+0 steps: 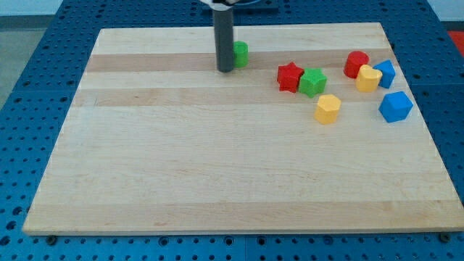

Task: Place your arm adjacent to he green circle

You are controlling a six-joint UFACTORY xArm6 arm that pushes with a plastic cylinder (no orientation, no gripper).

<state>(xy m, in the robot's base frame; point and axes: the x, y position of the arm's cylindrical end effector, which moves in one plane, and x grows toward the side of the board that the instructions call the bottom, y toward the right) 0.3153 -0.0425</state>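
Tip (225,69) of my rod (no jaws) touches green circle (240,53) at upper centre, near the wooden board (217,167) top edge.

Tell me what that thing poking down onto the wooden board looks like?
It is a plain, straight rod, dark grey to black, round like a thick post, with no fingers or claw. It ends in my tip, which is flat and blunt, right beside the green circle. At the view's top a pale, whitish fitting shows where the rod joins the arm. No markings or labels are visible.

Blocks crowd board's (217,174) upper right, w/ green cylinder (241,53) at top; rest passable.
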